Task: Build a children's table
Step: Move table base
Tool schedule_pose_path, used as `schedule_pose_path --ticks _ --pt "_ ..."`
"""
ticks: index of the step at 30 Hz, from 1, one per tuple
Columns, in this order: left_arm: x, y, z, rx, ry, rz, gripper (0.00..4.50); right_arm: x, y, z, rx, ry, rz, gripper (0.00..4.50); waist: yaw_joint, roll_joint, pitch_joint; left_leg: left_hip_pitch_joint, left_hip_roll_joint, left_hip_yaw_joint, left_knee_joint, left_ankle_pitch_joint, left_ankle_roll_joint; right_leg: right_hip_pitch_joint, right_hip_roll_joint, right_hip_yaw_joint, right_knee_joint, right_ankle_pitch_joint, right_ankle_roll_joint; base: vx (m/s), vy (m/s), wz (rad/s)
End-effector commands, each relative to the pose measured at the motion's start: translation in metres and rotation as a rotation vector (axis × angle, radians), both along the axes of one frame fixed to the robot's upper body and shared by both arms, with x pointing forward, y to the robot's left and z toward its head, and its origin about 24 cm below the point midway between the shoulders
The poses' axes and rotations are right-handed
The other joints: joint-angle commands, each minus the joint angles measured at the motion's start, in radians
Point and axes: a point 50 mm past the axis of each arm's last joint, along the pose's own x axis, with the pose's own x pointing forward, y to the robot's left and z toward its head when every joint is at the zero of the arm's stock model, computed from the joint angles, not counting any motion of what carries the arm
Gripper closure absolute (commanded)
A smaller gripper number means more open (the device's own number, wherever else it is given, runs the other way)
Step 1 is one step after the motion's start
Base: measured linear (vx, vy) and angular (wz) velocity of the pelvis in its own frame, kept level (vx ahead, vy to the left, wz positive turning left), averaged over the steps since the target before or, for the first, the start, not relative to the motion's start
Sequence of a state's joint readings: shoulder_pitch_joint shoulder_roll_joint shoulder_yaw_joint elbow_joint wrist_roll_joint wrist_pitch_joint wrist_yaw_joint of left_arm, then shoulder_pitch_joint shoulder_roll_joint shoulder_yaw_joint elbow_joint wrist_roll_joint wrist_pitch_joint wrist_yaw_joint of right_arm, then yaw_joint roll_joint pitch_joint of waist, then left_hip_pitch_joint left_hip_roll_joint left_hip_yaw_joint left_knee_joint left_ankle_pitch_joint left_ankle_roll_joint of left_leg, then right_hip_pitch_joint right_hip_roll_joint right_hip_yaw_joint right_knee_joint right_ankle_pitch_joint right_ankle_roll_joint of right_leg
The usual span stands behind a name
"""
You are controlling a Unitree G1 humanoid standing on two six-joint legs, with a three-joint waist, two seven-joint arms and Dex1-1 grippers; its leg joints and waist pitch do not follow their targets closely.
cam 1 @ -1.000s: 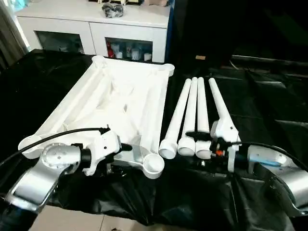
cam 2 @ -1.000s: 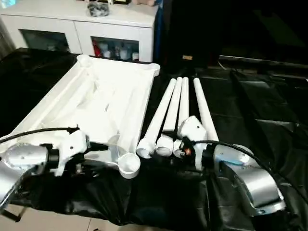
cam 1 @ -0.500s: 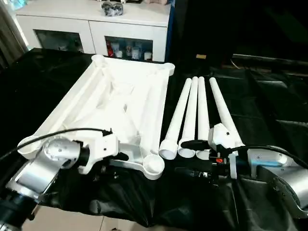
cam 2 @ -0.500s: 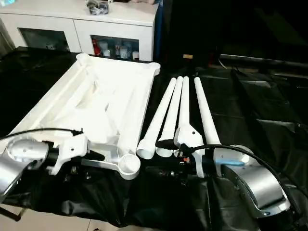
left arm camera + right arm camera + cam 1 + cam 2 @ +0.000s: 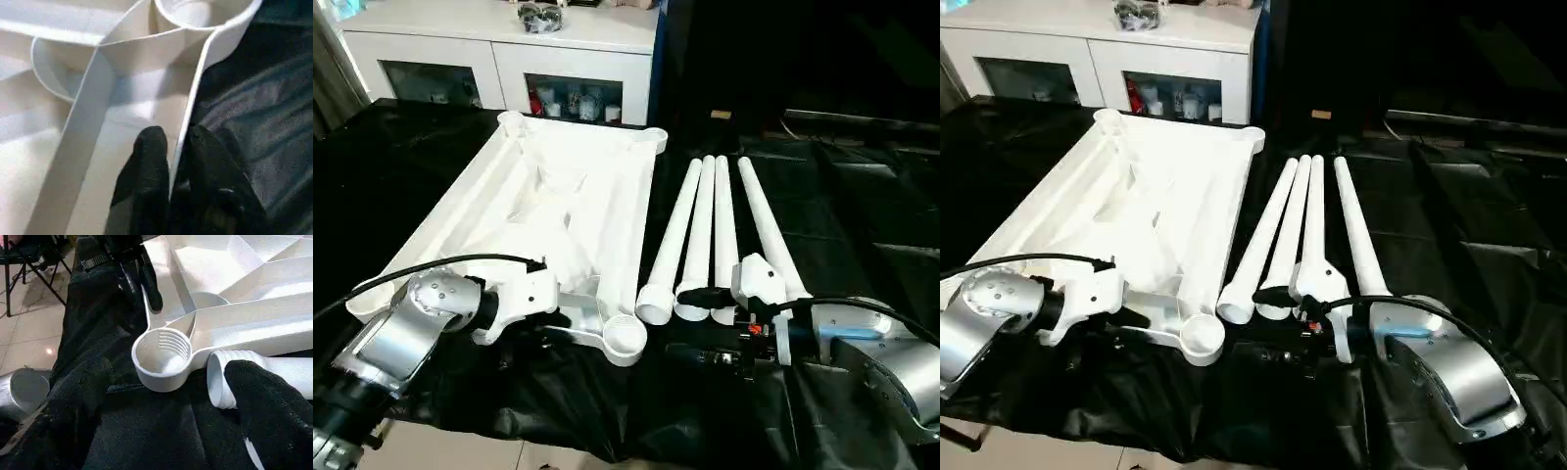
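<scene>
The children's table lies in parts on a black cloth. Its white top (image 5: pixel 558 196) is upside down, ribs showing, with a round corner socket (image 5: pixel 626 338) at the near right. Four white tapered legs (image 5: pixel 700 230) lie side by side to its right, thick ends toward me. My left gripper (image 5: pixel 177 147) is shut on the top's near rim (image 5: pixel 195 93), one black finger (image 5: pixel 149 161) inside and one outside. My right gripper (image 5: pixel 702 323) stands wide open at the legs' thick ends. The socket (image 5: pixel 161 355) and a threaded leg end (image 5: pixel 220 379) lie between its fingers (image 5: pixel 269 416).
A white cabinet (image 5: pixel 509 59) with glass doors stands behind the work, a dark object (image 5: pixel 540 15) on top. The black cloth (image 5: pixel 862 196) spreads wide to the right. Tiled floor (image 5: pixel 460 446) shows past the near edge. A chair's thin legs (image 5: pixel 24 269) stand on the floor.
My left gripper's fingers have closed onto the top's near rim. My right gripper has drawn back from the leg ends and shifted left toward the corner socket, still wide open.
</scene>
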State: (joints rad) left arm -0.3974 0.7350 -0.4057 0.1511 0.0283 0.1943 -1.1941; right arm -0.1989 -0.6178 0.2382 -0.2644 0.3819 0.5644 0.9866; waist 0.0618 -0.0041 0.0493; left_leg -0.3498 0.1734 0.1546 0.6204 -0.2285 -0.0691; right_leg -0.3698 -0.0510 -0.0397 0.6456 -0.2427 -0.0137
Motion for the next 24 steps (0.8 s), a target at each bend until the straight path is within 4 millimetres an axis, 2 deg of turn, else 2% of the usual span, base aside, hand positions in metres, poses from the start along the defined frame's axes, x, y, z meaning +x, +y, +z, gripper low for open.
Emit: schedule_pose_path --ticks 1,2,3,5,7,9,12,13,18,19,20,22,24 --pt "0.001 0.005 -0.006 0.053 0.011 0.025 3.92 0.002 0.000 0.003 -0.011 -0.022 0.001 0.34 0.006 0.010 -0.049 0.001 0.057 -0.018 -0.087 -0.111 0.013 0.040 -0.092 0.055 -0.078 -0.049 -0.234 0.000 0.000 0.00" --pt "0.001 0.005 -0.006 0.054 0.011 0.027 4.06 0.002 0.000 0.003 -0.011 -0.022 0.001 0.34 0.006 0.008 -0.048 0.000 0.057 -0.017 -0.087 -0.114 0.012 0.040 -0.093 0.055 -0.079 -0.052 -0.235 0.000 0.000 0.00" --pt "0.001 0.005 -0.006 0.047 0.022 0.033 4.06 0.002 0.000 0.003 -0.010 -0.022 0.001 0.34 0.006 0.014 -0.048 0.000 0.057 -0.018 -0.088 -0.117 0.010 0.040 -0.093 0.055 -0.078 -0.056 -0.236 0.000 0.000 0.00" --pt "-0.001 0.005 -0.005 0.038 0.037 0.043 4.19 0.002 0.001 0.003 -0.009 -0.023 -0.001 0.34 0.002 0.014 -0.047 0.000 0.057 -0.018 -0.088 -0.128 0.005 0.041 -0.093 0.056 -0.080 -0.065 -0.240 0.000 0.000 0.00" --pt "-0.008 0.002 -0.001 -0.013 0.064 0.069 4.27 0.001 0.000 0.002 -0.009 -0.025 -0.009 0.34 0.002 0.019 -0.048 0.000 0.057 -0.019 -0.087 -0.119 0.005 0.041 -0.094 0.055 -0.078 -0.053 -0.245 0.000 0.000 0.00" --pt "-0.015 -0.004 0.000 -0.052 0.067 0.083 4.42 0.000 -0.001 0.001 -0.010 -0.026 -0.015 0.34 -0.002 0.019 -0.049 -0.002 0.059 -0.019 -0.087 -0.114 0.005 0.043 -0.094 0.055 -0.075 -0.028 -0.258 0.000 0.000 0.00" --pt "-0.021 -0.011 0.000 -0.084 0.061 0.112 4.46 0.000 -0.001 0.001 -0.011 -0.027 -0.020 0.34 -0.005 0.019 -0.049 -0.004 0.056 -0.016 -0.083 -0.085 0.026 0.044 -0.091 0.055 -0.075 0.013 -0.270 0.000 0.000 0.00" --pt "-0.024 -0.014 -0.001 -0.096 0.057 0.138 4.49 0.000 -0.002 0.001 -0.011 -0.028 -0.024 0.34 -0.003 0.015 -0.048 -0.003 0.055 -0.015 -0.083 -0.084 0.034 0.043 -0.089 0.054 -0.077 0.000 -0.268 0.000 0.000 0.00" --pt "-0.031 -0.022 -0.005 -0.120 0.026 0.212 4.49 0.001 -0.002 -0.001 -0.015 -0.031 -0.026 0.34 -0.001 0.016 -0.041 -0.002 0.057 -0.015 -0.086 -0.123 0.032 0.039 -0.088 0.054 -0.087 -0.096 -0.251 0.000 0.000 0.00" --pt "-0.030 -0.024 -0.005 -0.128 -0.001 0.248 4.49 0.001 -0.001 -0.001 -0.016 -0.032 -0.021 0.34 0.003 0.006 -0.041 -0.002 0.057 -0.016 -0.087 -0.123 0.033 0.039 -0.089 0.054 -0.087 -0.126 -0.240 0.000 0.000 0.00" --pt "-0.027 -0.025 -0.004 -0.133 -0.024 0.270 4.49 0.002 0.000 -0.001 -0.016 -0.033 -0.017 0.34 0.003 0.003 -0.042 0.000 0.058 -0.014 -0.087 -0.121 0.034 0.038 -0.089 0.055 -0.089 -0.130 -0.236 0.000 0.000 0.00" --pt "-0.025 -0.026 -0.004 -0.137 -0.043 0.283 4.49 0.003 0.001 -0.001 -0.016 -0.034 -0.014 0.34 0.003 0.006 -0.042 -0.003 0.056 -0.014 -0.086 -0.108 0.036 0.038 -0.089 0.055 -0.089 -0.123 -0.230 0.000 0.000 0.00" --pt "-0.023 -0.025 -0.003 -0.126 -0.059 0.309 4.49 0.004 0.002 -0.001 -0.015 -0.036 -0.012 0.34 0.002 0.002 -0.044 -0.006 0.054 -0.016 -0.085 -0.088 0.043 0.040 -0.088 0.054 -0.086 -0.103 -0.221 0.000 0.000 0.00"
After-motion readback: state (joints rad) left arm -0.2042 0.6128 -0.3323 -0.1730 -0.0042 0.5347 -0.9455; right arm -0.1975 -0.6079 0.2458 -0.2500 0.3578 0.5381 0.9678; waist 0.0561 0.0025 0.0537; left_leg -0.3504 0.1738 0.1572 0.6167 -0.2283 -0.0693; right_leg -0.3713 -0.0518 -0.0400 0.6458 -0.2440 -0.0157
